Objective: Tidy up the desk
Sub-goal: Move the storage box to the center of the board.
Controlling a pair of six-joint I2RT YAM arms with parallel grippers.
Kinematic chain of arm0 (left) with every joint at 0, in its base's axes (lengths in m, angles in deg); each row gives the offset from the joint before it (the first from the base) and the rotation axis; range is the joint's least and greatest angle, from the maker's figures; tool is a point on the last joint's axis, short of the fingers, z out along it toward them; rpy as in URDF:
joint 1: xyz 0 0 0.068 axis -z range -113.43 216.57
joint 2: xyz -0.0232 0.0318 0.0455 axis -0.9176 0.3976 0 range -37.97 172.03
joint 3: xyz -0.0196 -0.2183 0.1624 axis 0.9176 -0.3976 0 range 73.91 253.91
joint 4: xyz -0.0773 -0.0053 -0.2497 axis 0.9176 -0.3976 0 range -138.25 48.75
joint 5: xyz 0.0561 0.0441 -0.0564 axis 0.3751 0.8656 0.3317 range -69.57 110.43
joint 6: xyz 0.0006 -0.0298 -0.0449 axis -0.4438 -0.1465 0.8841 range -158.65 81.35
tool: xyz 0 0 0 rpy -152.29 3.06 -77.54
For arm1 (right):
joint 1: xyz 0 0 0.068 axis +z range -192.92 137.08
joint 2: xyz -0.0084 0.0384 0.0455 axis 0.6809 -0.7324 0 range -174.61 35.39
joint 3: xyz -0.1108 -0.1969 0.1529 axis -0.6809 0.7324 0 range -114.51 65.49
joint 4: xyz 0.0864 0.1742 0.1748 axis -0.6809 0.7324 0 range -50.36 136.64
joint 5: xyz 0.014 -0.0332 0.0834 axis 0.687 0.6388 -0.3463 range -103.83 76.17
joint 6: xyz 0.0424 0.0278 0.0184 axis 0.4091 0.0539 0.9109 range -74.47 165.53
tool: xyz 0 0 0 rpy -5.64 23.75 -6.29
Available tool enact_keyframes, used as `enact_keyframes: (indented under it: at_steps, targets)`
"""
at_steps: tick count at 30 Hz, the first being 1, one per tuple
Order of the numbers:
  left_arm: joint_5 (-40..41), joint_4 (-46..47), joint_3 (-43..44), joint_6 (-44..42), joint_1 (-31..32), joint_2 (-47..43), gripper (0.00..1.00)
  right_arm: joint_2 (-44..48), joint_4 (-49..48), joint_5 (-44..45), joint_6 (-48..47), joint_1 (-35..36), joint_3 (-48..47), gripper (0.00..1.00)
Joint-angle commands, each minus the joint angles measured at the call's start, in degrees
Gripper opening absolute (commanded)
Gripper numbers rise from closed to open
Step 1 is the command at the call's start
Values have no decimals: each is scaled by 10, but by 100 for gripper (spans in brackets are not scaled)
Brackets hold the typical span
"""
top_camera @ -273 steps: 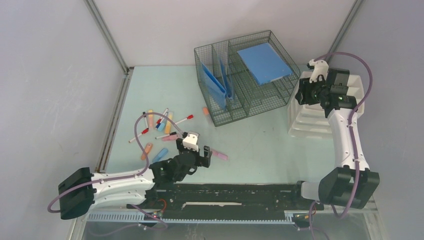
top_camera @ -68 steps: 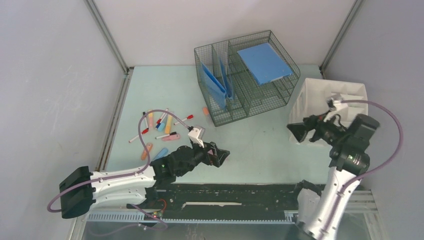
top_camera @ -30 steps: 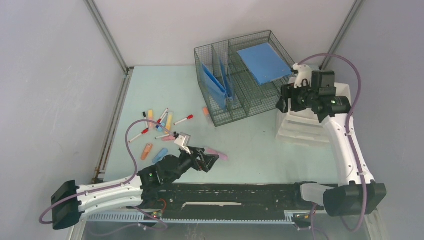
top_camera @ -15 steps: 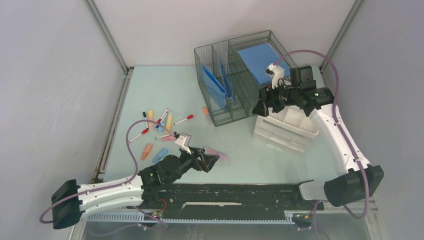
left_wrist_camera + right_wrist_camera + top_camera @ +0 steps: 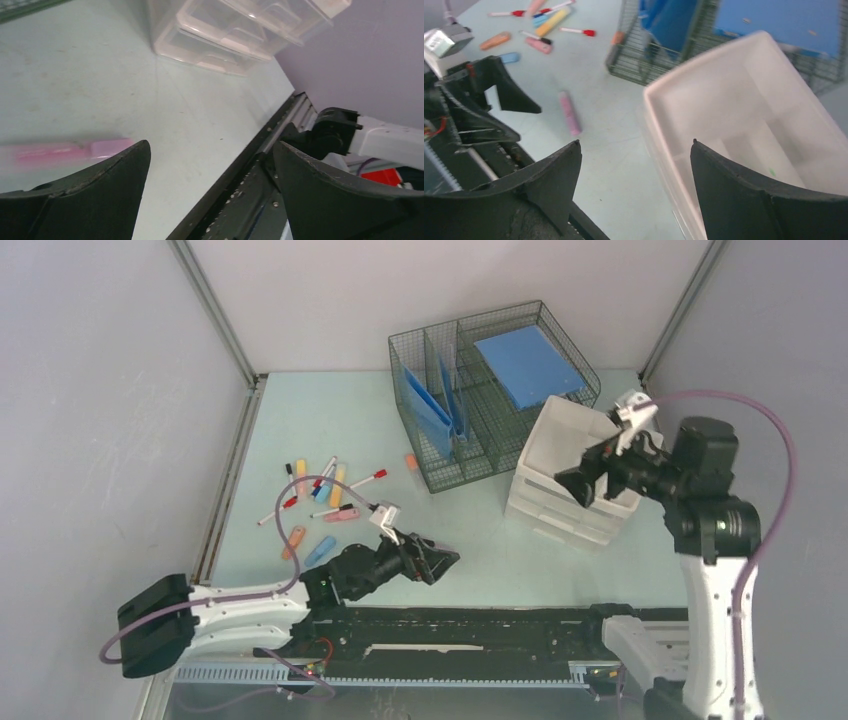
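Note:
The pale mint-green desk (image 5: pixel 330 410) holds a scatter of coloured markers (image 5: pixel 325 485) on its left. My left gripper (image 5: pixel 443 565) hovers low near the front edge, jaws wide and empty. In the left wrist view a pink marker (image 5: pixel 65 150) lies beside my left gripper's (image 5: pixel 211 144) left finger. The white plastic drawer unit (image 5: pixel 545 490) stands right of centre. My right gripper (image 5: pixel 577 480) hangs open above its front rim, holding nothing. In the right wrist view the right gripper (image 5: pixel 635 142) straddles the drawer unit's (image 5: pixel 734 100) edge from above.
A wire mesh basket (image 5: pixel 432 475) with upright blue folders (image 5: pixel 430 405) and a flat blue folder (image 5: pixel 527 365) stands at the back, close behind the drawer unit. An orange marker (image 5: pixel 411 462) lies by its front corner. A black rail (image 5: pixel 470 625) runs along the near edge.
The drawer unit has slid left toward the basket. My right gripper has let go, opened wider and pulled back to the right. My left gripper has shifted slightly right over the pink marker.

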Motion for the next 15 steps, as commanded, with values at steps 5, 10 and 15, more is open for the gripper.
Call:
enact_keyframes:
  at_steps: [5,10,15]
  targets:
    - [-66,186,118,54,24,162,98,44,3,1,-82,-149,103,81]
    - [-40,283,180,126,32,284,98,27,-7,-25,-109,-174,144,70]
    - [10,312,263,199,47,391,97,46,-64,-65,-80,-190,198,69]
